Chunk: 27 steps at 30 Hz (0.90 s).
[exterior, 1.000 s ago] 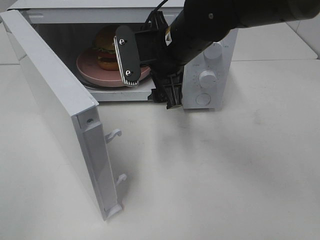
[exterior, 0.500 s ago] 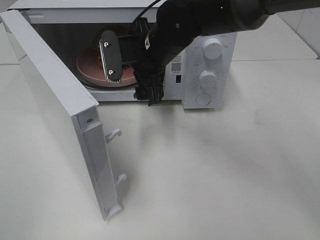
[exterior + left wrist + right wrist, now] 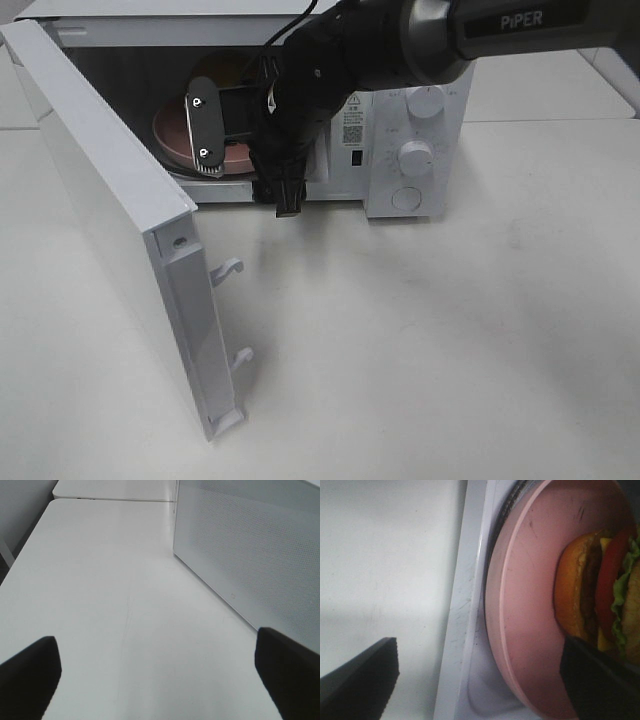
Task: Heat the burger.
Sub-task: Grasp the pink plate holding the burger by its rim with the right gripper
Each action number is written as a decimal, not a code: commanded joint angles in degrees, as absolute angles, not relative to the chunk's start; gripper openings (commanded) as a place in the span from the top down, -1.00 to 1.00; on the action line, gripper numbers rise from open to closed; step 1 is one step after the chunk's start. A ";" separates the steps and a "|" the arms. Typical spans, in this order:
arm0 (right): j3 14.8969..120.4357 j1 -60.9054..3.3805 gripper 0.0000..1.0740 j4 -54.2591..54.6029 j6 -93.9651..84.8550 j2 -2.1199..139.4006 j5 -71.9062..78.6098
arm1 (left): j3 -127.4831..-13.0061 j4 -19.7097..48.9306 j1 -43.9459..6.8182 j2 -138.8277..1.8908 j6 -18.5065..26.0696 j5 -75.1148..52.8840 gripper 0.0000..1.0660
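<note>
1. Left side: my left gripper [image 3: 155, 680] shows only in its own wrist view. Its two dark fingers stand far apart with nothing between them, so I report it open and empty. It faces bare white table [image 3: 100, 590], with the perforated white outer face of the microwave door [image 3: 250, 560] beside it. It is well away from the work.

2. The microwave door [image 3: 110, 210] stands swung wide toward the left of the high view, with its two latch hooks [image 3: 232, 268] exposed. The microwave [image 3: 400, 150] cavity is fully open.

3. Centre: the burger [image 3: 600, 590] sits on the pink plate [image 3: 168, 135] inside the cavity, on the turntable. In the high view my own arm hides the burger; only the plate's rim shows.

4. My right gripper [image 3: 240, 155] is at the cavity mouth. One finger [image 3: 203, 128] is over the plate's near rim; the other hangs below, at the front sill. Its wrist view shows both fingers spread, holding nothing, so I report it open.

5. Governing relation: the burger lies just beyond the right gripper, deeper into the cavity. The plate's rim [image 3: 495, 605] falls between the fingers. The right arm is plainly the nearer one.

6. Judgement: the burger appears already placed. The door remains to be shut, and it lies on the left arm's side.
</note>
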<state>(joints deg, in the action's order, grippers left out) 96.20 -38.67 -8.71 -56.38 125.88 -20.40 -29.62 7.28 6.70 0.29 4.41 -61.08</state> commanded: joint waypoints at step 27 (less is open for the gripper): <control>120.89 -38.10 -0.36 -7.91 -53.06 141.86 -31.57 | -29.56 7.51 6.88 1.38 4.13 -61.25 -0.83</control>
